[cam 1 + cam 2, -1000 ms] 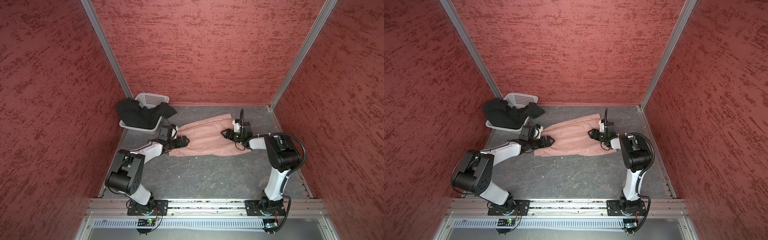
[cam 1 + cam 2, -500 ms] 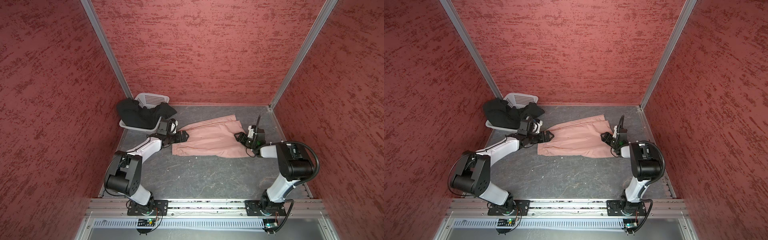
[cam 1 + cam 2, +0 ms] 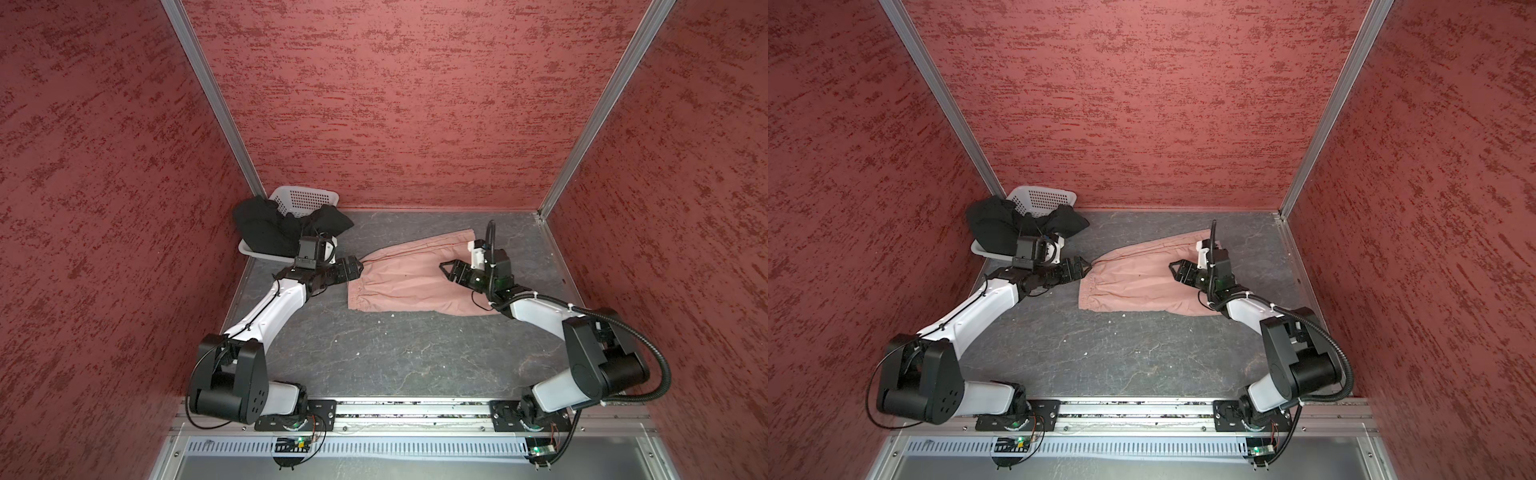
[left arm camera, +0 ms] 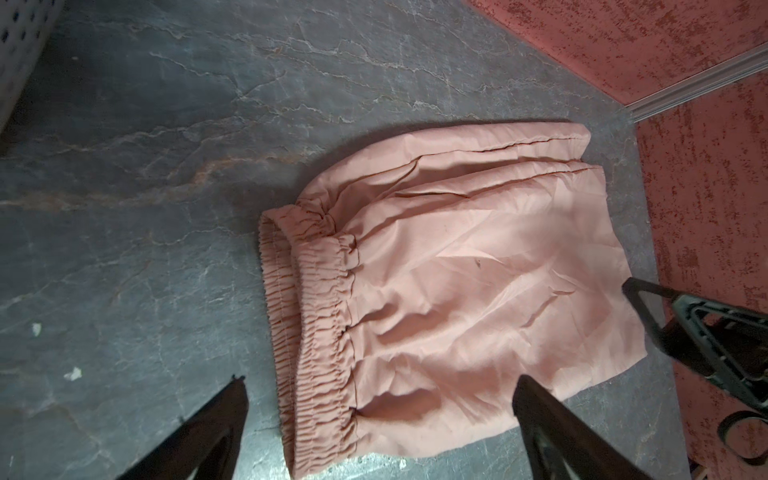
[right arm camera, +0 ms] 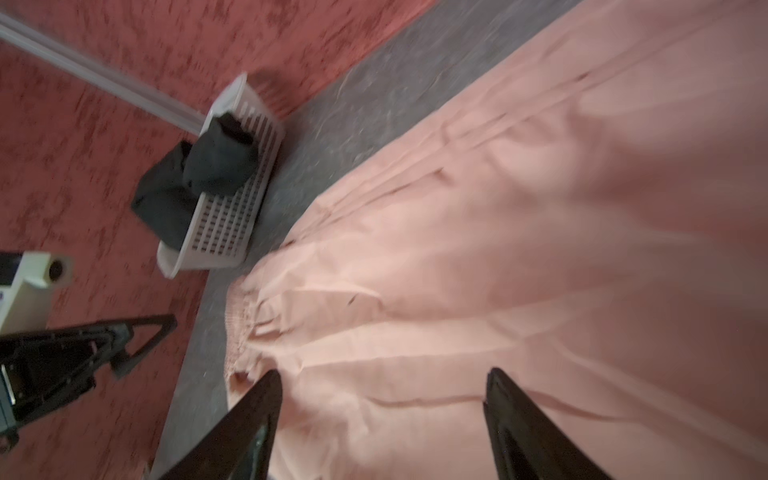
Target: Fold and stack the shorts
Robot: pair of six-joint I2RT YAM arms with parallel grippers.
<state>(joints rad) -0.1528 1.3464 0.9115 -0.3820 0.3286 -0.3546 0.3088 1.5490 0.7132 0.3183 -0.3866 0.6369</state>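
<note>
The dusty pink shorts (image 3: 411, 278) (image 3: 1138, 282) lie flat on the grey table, folded, with the gathered waistband (image 4: 311, 332) toward the left. My left gripper (image 3: 355, 266) (image 3: 1084, 266) (image 4: 380, 380) is open and empty, just left of the waistband's far corner. Over the right half of the pink shorts (image 5: 498, 249) my right gripper (image 3: 449, 270) (image 3: 1177, 270) (image 5: 384, 374) hovers open, holding nothing. The black shorts (image 3: 270, 228) (image 3: 1000, 226) (image 5: 208, 166) hang crumpled over a white basket.
The white perforated basket (image 3: 305, 197) (image 3: 1042, 197) (image 5: 232, 224) sits in the far left corner against the red walls. Small white crumbs (image 3: 390, 314) lie on the table in front of the pink shorts. A metal rail (image 3: 415, 409) runs along the front edge.
My right gripper swung out to the shorts' right edge, then came back over the fabric toward the middle. My left gripper drew back off the waistband toward the basket.
</note>
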